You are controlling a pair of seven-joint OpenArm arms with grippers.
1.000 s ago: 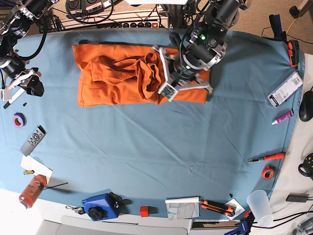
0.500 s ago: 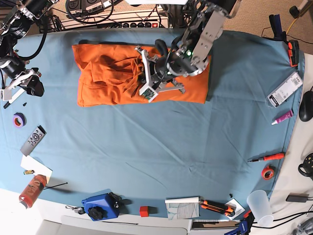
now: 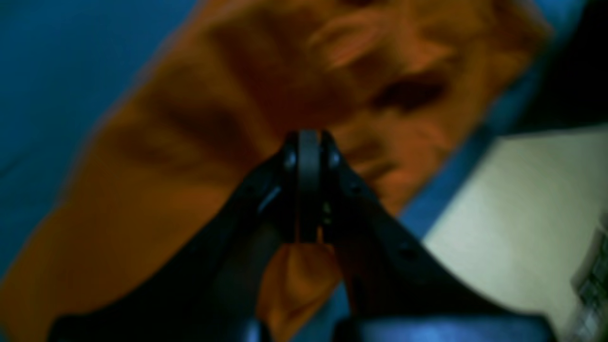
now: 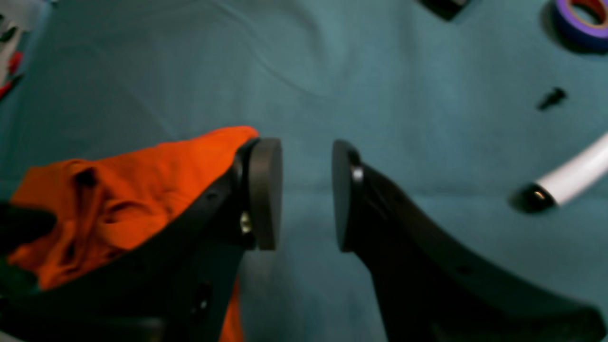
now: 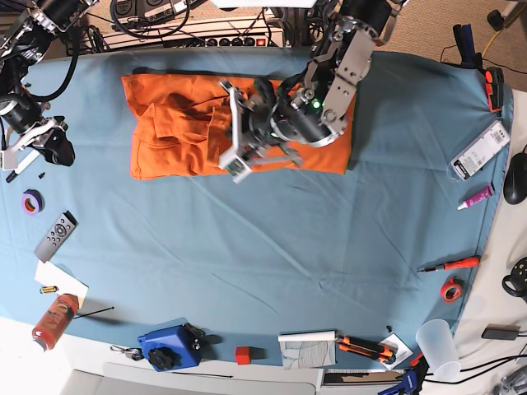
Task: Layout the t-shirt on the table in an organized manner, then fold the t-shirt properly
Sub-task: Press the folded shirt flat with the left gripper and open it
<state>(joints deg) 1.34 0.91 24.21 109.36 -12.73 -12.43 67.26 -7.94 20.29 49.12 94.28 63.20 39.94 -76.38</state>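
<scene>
The orange t-shirt (image 5: 177,123) lies bunched along the far side of the table (image 5: 263,271), with a rumpled heap on its left half. My left gripper (image 5: 233,127) hangs over the shirt's middle. In the left wrist view it (image 3: 308,185) is shut, with a fold of the t-shirt (image 3: 294,280) showing between the finger bases. My right gripper (image 5: 51,141) is off the shirt's left end. In the right wrist view it (image 4: 306,194) is open and empty above bare cloth, with the t-shirt (image 4: 142,190) to its left.
A purple tape roll (image 5: 31,201), a remote (image 5: 56,236) and an orange can (image 5: 54,319) lie at the left edge. A blue box (image 5: 169,347) sits at the front. A screwdriver (image 5: 449,265) and a plastic cup (image 5: 436,350) are at the right. A white marker (image 4: 570,175) lies near my right gripper.
My left arm has swept leftwards over the shirt, carrying the gathered fold from the shirt's right half towards its middle. The right arm has not moved.
</scene>
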